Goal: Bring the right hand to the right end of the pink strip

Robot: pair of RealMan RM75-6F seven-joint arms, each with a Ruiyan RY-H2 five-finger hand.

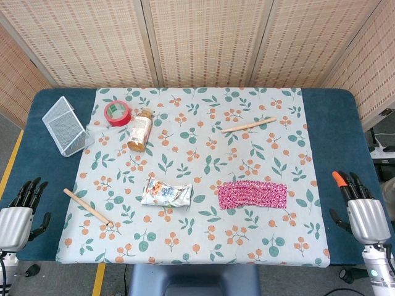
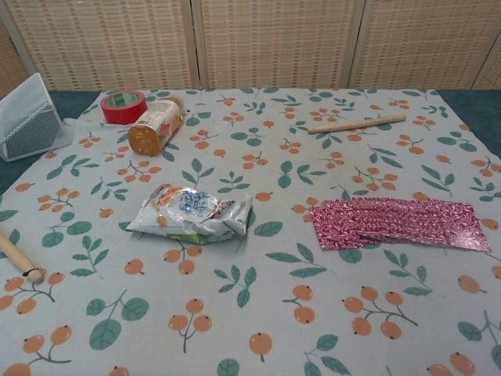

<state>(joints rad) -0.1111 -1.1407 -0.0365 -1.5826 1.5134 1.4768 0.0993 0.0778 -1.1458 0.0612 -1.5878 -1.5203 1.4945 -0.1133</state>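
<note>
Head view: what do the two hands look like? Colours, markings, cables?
Both the left hand and the right hand have silver-grey metallic palm shells and black fingers. One right fingertip is orange. The right wrist carries a small green light. Dark cables lie near both wrists.

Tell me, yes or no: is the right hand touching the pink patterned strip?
No. The right hand hovers over the blue table edge, clearly apart from the pink patterned strip on the floral cloth.

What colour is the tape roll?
Red, with a green inner core; the tape roll shows best in the head view.
</note>
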